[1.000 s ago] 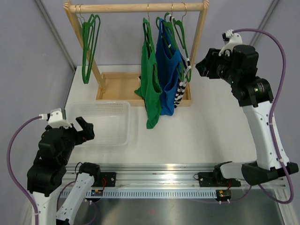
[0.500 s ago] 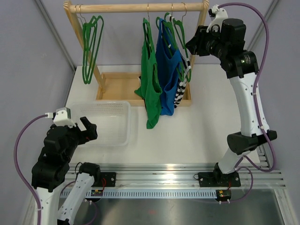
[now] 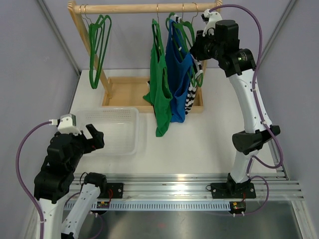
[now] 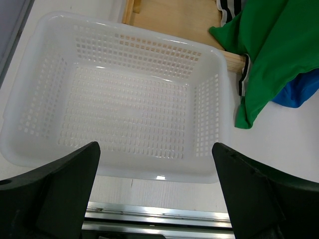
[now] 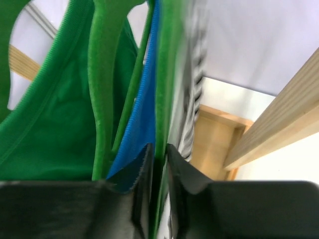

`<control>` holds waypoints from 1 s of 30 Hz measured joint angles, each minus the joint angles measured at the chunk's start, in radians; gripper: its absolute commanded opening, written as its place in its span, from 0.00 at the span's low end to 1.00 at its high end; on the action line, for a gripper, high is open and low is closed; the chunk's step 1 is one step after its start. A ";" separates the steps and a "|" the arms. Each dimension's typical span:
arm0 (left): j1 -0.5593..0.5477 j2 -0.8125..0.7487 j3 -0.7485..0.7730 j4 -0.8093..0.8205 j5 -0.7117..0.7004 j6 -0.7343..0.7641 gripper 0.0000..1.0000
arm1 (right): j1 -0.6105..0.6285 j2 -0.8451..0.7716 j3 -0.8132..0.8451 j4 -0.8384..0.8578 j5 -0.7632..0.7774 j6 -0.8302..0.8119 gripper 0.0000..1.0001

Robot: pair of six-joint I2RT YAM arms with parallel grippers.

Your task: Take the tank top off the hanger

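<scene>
Three tank tops hang on green hangers from a wooden rail (image 3: 129, 8): a green one (image 3: 160, 94), a blue one (image 3: 178, 74) and a striped one (image 3: 191, 99). My right gripper (image 3: 195, 50) is high at the rail's right end. In the right wrist view it (image 5: 159, 155) is shut on a green hanger (image 5: 163, 74), with the blue top (image 5: 142, 109) to its left and the striped top (image 5: 192, 94) to its right. My left gripper (image 3: 94, 137) is open and empty, low at the near left, above the white basket's near rim (image 4: 149, 172).
Several empty green hangers (image 3: 95, 50) hang at the rail's left end. The rack stands on a wooden base frame (image 3: 124, 92). The rack's right post (image 5: 279, 124) is close to my right gripper. The white perforated basket (image 3: 112, 130) lies left of the hanging tops.
My right arm has swung left from beside the rack to the hangers at the rail's right end. My left arm sank slightly, then held still.
</scene>
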 measured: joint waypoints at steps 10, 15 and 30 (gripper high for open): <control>0.000 0.000 -0.021 0.005 0.016 -0.011 0.99 | 0.041 0.017 0.051 -0.036 0.114 -0.026 0.00; 0.000 0.001 -0.024 0.004 0.021 -0.017 0.99 | 0.046 0.012 0.059 -0.042 0.179 -0.011 0.00; 0.000 -0.004 -0.024 0.003 0.023 -0.018 0.99 | 0.046 -0.110 0.048 -0.050 0.275 -0.007 0.00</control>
